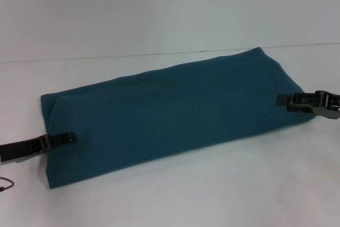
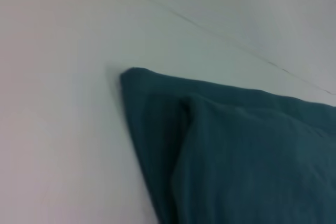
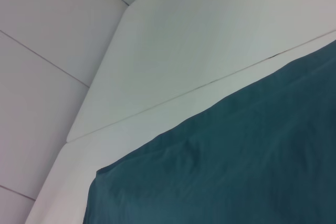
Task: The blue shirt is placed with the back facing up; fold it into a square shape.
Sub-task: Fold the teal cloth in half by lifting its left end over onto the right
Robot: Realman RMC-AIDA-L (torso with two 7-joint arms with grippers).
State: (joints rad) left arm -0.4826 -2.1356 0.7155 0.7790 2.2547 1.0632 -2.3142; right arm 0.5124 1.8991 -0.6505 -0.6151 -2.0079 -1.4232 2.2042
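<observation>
The blue shirt point(image 1: 170, 112) lies on the white table as a long, plain teal band running from near left to far right. My left gripper point(image 1: 68, 137) reaches in low over the middle of its left short edge. At the opposite end, my right gripper point(image 1: 282, 99) rests over the right short edge. The left wrist view shows a layered corner of the blue shirt point(image 2: 236, 150) flat on the table. Smooth cloth of the blue shirt point(image 3: 236, 166) covers the lower right of the right wrist view, with one corner showing.
White table point(image 1: 159, 200) surrounds the shirt on all sides, with a seam line point(image 1: 133, 55) behind it. A thin red cable point(image 1: 5, 183) lies at the near left edge.
</observation>
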